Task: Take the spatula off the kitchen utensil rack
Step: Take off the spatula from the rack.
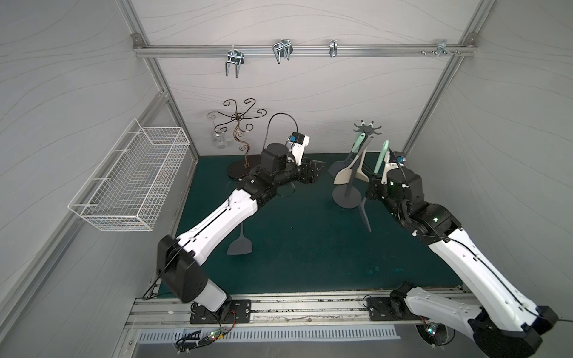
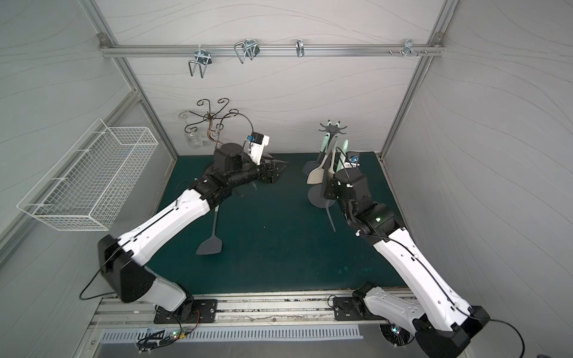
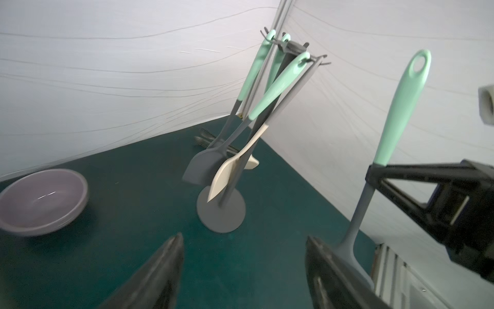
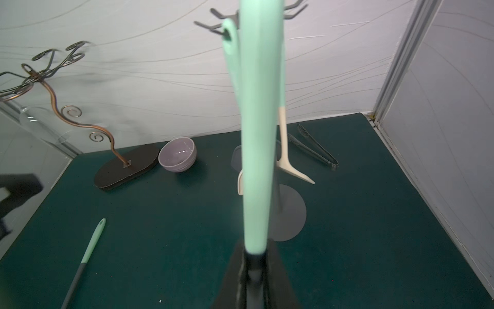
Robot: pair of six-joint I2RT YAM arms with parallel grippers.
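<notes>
Spatula (image 1: 381, 155) off its hook in both top views, upright just beside kitchen utensil rack (image 1: 346, 198), clamped in right gripper (image 1: 374, 183); probably kept vertical to lift clear without snagging. Left gripper (image 1: 313, 171) apart from rack, over counter (image 1: 294, 248); second spatula (image 1: 239, 246) flat beneath that arm.

Left wrist: fingers (image 3: 165, 267) spread wide, nothing between; four utensils (image 3: 222, 184) hanging on rack; one bowl (image 3: 42, 203) apart from rack.

Right wrist: fingers (image 4: 279, 278) pinching the neck between handle and blade, likely for a firm, balanced hold; one pair of tongs (image 4: 315, 145) behind rack; one scrolled-wire stand (image 4: 125, 168); two spatulas off rack in all.
</notes>
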